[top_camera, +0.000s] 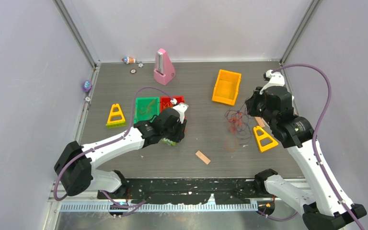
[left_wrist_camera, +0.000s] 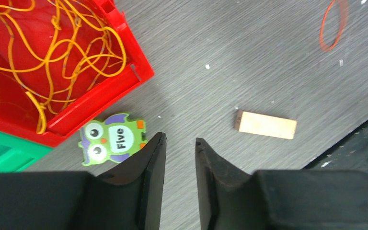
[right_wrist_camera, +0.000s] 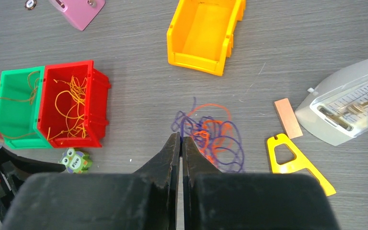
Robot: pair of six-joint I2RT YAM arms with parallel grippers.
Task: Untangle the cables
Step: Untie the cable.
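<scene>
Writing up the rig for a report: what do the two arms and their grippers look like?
The left arm and right arm have white link shells and black joint housings, each trailed by a lilac cable. The left gripper and right gripper each have two matte black, wedge-shaped fingers tapering toward the tips.

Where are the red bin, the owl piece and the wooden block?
red bin [left_wrist_camera: 100, 98]: left wrist view, outer wall.
owl piece [left_wrist_camera: 120, 138]: left wrist view, white belly.
wooden block [left_wrist_camera: 266, 125]: left wrist view, top face middle.
</scene>
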